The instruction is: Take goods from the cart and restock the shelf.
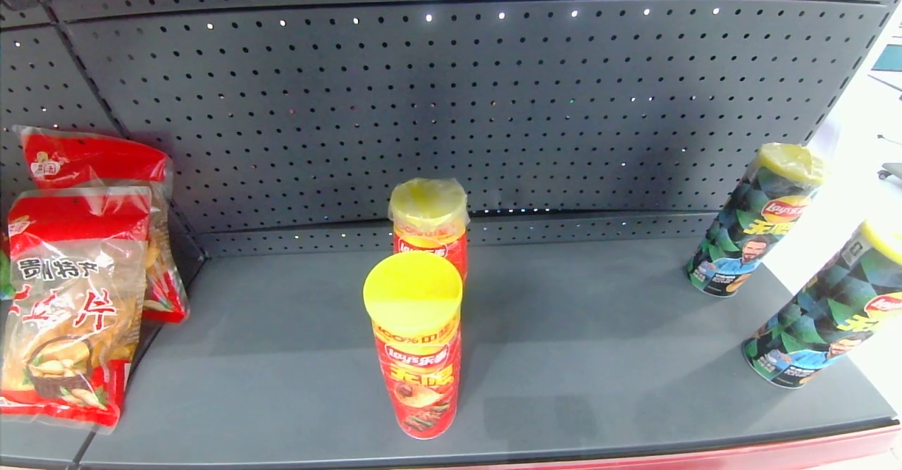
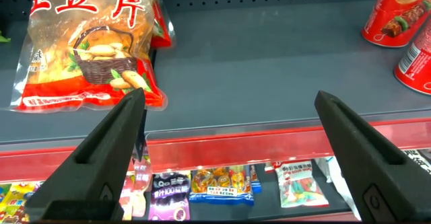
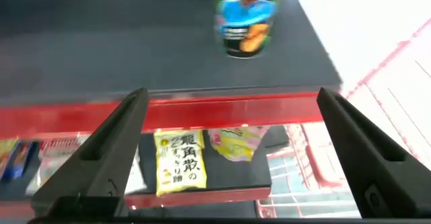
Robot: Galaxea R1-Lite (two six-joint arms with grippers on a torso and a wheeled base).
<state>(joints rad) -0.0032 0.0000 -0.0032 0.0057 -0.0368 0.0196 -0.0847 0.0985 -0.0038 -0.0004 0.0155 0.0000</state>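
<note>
So, looks maybe half stocked: red yellow-lidded crisp tubes (image 1: 421, 357) and dark green tubes (image 1: 754, 223) stand on the grey metal shelf (image 1: 599, 357), plenty bare; left gripper (image 2: 229, 96) and right gripper (image 3: 232, 93) gape wide, empty.

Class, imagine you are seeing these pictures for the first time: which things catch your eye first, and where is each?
A red cylindrical can with a yellow lid stands at the middle of the dark grey metal shelf, with a second red can just behind it. At the right end stand two dark green patterned cans, one at the back and one nearer the front. Red-and-clear snack bags stand at the far left.
</note>
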